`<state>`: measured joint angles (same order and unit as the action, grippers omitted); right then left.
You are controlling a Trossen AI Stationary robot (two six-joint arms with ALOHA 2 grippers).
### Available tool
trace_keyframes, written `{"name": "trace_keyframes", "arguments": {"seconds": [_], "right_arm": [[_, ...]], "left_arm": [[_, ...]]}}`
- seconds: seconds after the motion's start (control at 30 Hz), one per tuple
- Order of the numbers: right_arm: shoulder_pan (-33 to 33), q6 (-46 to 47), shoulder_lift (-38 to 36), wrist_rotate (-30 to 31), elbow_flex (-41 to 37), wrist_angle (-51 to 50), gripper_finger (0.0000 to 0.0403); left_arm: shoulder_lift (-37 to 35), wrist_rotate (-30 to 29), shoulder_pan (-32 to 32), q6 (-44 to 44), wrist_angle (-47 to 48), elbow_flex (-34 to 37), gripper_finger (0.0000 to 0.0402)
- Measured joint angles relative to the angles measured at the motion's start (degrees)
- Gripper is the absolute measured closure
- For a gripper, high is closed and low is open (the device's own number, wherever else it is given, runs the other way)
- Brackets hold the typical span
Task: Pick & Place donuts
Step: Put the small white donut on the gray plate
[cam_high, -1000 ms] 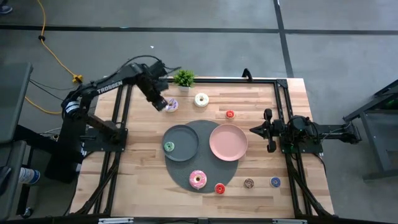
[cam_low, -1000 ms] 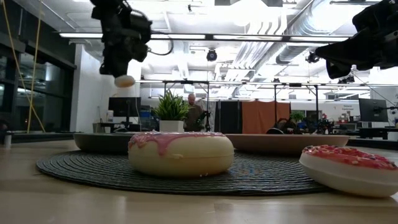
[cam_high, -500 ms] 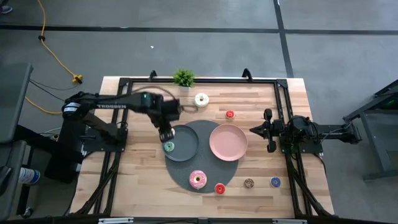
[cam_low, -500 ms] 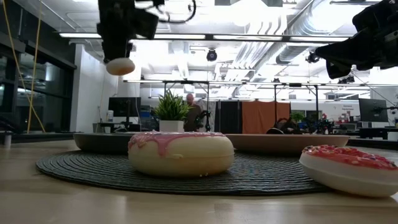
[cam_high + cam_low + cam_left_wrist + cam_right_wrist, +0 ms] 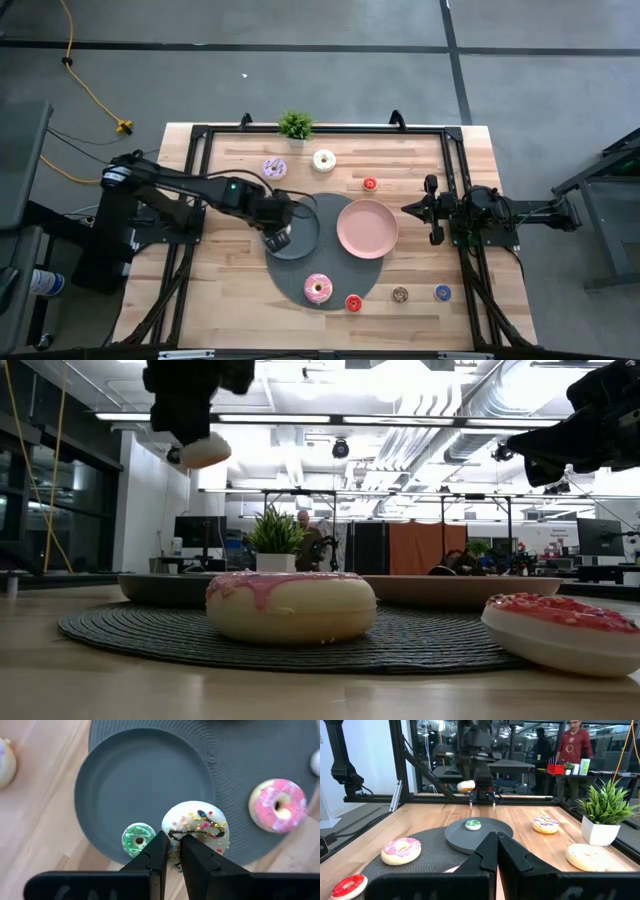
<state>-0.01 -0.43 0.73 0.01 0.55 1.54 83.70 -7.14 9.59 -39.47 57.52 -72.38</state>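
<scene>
While the left arm hangs over the round dark grey plate (image 5: 295, 228), its fingers (image 5: 161, 851) are pinched on the rim of a white-iced toy donut with coloured sprinkles (image 5: 196, 831), held clear above the plate, as the low view shows it aloft (image 5: 205, 452). On the high view's clock face, the left gripper (image 5: 277, 236) sits at about 8 o'clock of the plate, just over its rim. A tiny green-iced donut (image 5: 138, 838) already lies on the plate near that same edge.

The step in hand looks like the carry-and-place: the donut is over its target but not yet set down. The next move calls for a short lowering toward bare plate, a little toward the plate's middle so as not to land on the green one, then parting the fingers.

At about 3 o'clock on the counter (image 5: 470, 270), the right gripper (image 5: 496, 851) waits with its fingers nearly together, holding nothing. A large pink-iced donut (image 5: 318, 288) rests on the woven dark mat (image 5: 365, 278), at 6 o'clock from the plate.
</scene>
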Motion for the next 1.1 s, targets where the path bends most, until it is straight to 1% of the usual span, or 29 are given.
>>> {"name": "trace_keyframes", "arguments": {"seconds": [0.17, 0.27, 0.33, 0.5, 0.63, 0.83, 0.9, 1.1], "right_arm": [[0.0, 0.0, 0.1, 0.0, 0.0, 0.0, 0.0402], [0.0, 0.0, 0.0, 0.0, 0.0, 0.0, 0.0402], [0.0, 0.0, 0.0, 0.0, 0.0, 0.0, 0.0402], [0.0, 0.0, 0.1, 0.0, 0.0, 0.0, 0.0402], [0.0, 0.0, 0.3, 0.0, 0.0, 0.0, 0.0402], [0.0, 0.0, 1.0, 0.0, 0.0, 0.0, 0.0402], [0.0, 0.0, 1.1, 0.0, 0.0, 0.0, 0.0402], [0.0, 0.0, 1.2, 0.0, 0.0, 0.0, 0.0402]], "left_arm": [[4.0, 0.1, -0.2, -3.6, -2.8, 1.7, 0.0362], [7.9, 0.5, -0.2, -5.8, -4.2, 2.2, 0.0362], [10.3, 2.0, -0.6, -6.7, -3.3, 2.3, 0.0362], [16.5, 6.7, -1.0, -9.9, -4.4, 2.4, 0.0362], [19.3, 8.1, -1.0, -12.1, -6.1, 2.4, 0.0362], [20.5, 9.3, -1.0, -13.9, -7.6, 2.2, 0.0362], [20.6, 9.5, -1.0, -13.8, -6.2, 2.4, 0.0362], [20.5, 10.3, -1.0, -13.3, -5.9, 2.3, 0.0362]]}}
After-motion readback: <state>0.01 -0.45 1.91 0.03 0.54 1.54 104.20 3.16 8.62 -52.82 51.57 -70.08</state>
